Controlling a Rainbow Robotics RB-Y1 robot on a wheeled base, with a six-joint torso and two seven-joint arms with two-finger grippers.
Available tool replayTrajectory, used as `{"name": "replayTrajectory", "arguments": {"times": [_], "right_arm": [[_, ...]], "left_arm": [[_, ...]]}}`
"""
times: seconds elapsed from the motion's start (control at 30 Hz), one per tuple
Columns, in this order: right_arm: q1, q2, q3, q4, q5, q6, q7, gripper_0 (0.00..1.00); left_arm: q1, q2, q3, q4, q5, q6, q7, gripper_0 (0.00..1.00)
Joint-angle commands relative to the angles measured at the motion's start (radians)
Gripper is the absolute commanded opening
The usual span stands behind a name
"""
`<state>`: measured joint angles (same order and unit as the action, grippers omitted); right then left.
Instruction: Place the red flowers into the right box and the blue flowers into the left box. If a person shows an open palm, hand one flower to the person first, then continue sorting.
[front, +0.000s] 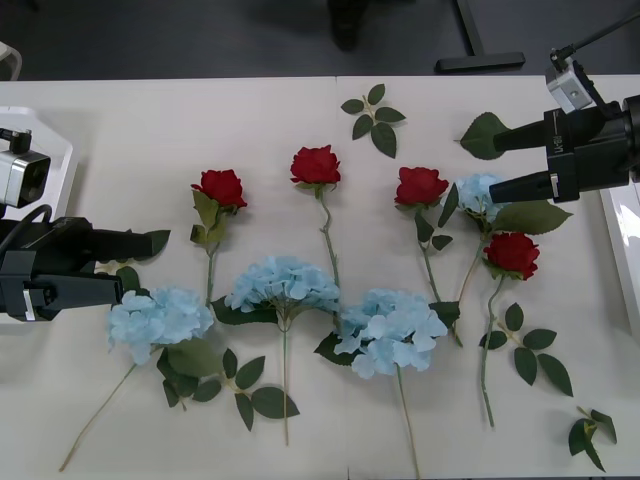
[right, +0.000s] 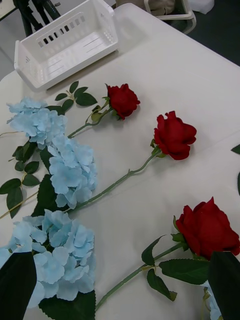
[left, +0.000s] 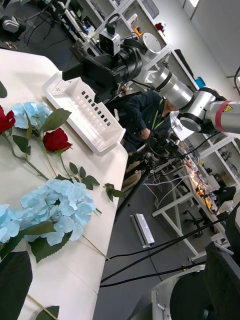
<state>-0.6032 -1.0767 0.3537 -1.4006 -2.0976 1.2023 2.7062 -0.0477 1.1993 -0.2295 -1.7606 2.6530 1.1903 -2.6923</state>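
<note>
Several red flowers lie across the table's middle, among them a rose (front: 316, 165) and a rose (front: 512, 254). Blue flowers lie mostly nearer me, such as a hydrangea (front: 160, 320) and a hydrangea (front: 390, 328). My left gripper (front: 128, 264) hovers open at the table's left, just left of that hydrangea. My right gripper (front: 494, 166) is open at the right, beside a fourth hydrangea (front: 478, 195). The left box (front: 50, 150) and the right box (front: 625, 230) sit at the table's ends. A person (left: 145, 112) in dark clothing is beyond the right box (left: 82, 112); no palm shows.
Loose green leaf sprigs lie at the back (front: 372, 115) and the front right corner (front: 590, 430). Bare table runs along the far edge and near the front left. Chair or stand legs (front: 470, 40) stand on the floor behind.
</note>
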Motion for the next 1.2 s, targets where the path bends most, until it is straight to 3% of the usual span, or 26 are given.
{"name": "replayTrajectory", "arguments": {"times": [0.03,0.37,0.53,0.63,0.87,1.03,1.2], "right_arm": [[0.066,-0.052,0.013,-0.004,0.027,-0.009,-0.001,1.00],[0.076,-0.108,0.008,0.000,0.045,-0.029,-0.001,1.00],[0.088,-0.114,0.008,0.000,0.177,0.017,-0.001,1.00],[0.091,-0.114,0.008,-0.001,0.284,0.088,-0.006,1.00],[0.114,-0.112,0.008,-0.070,0.459,0.243,-0.743,1.00],[0.166,-0.080,0.008,-0.152,0.553,0.194,-1.126,1.00],[0.197,-0.035,0.008,-0.212,0.663,0.155,-1.289,1.00]], "left_arm": [[0.002,-0.056,-0.022,0.018,-0.001,0.012,-0.013,1.00],[0.002,-0.017,0.157,0.007,-0.047,0.028,-0.013,1.00],[0.129,0.002,0.349,-0.077,-0.160,0.046,0.218,1.00],[0.258,0.002,0.450,-0.126,-0.214,0.066,0.342,1.00],[0.453,-0.001,0.627,-0.137,-0.393,0.196,0.442,1.00],[0.496,-0.026,0.636,-0.085,-0.538,0.239,0.443,1.00],[0.486,-0.046,0.605,-0.076,-0.694,0.236,0.427,1.00]]}}
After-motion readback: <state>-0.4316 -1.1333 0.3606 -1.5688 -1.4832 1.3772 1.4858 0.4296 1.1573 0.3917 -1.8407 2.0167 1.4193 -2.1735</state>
